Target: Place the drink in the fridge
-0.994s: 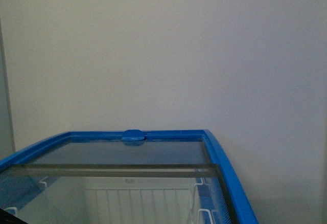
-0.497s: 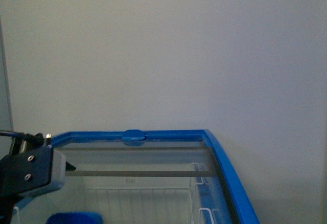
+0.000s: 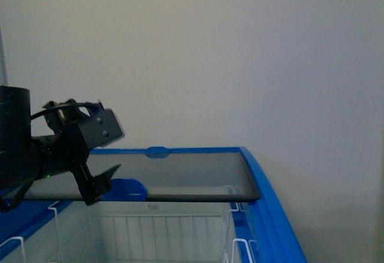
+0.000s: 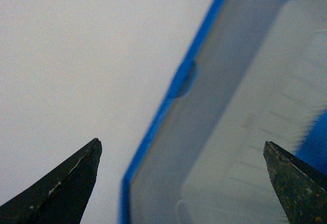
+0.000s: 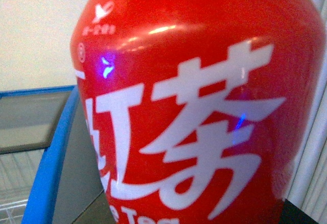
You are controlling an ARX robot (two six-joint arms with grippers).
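The fridge [image 3: 273, 203] is a white chest with a blue rim. Its tinted glass lid [image 3: 192, 176] sits slid toward the back wall, and the near part is open over white wire baskets [image 3: 162, 233]. My left gripper [image 3: 105, 182] hangs open above the open left side, its fingertips close to the lid's blue handle [image 3: 127, 188]. In the left wrist view the left gripper [image 4: 181, 143] holds nothing. The drink bottle [image 5: 199, 106], with a red label and white characters, fills the right wrist view. My right gripper is shut on it, its fingertips showing at the bottom edge; the fridge rim [image 5: 51, 157] lies beside it.
A plain pale wall [image 3: 240, 53] stands right behind the fridge. A blue knob [image 3: 157, 152] sits on the back rim. White ribbed material [image 5: 317, 132] shows past the bottle in the right wrist view.
The left arm has risen into the front view from the lower left. The glass lid and its blue handle have slid toward the back, uncovering the near part of the fridge.
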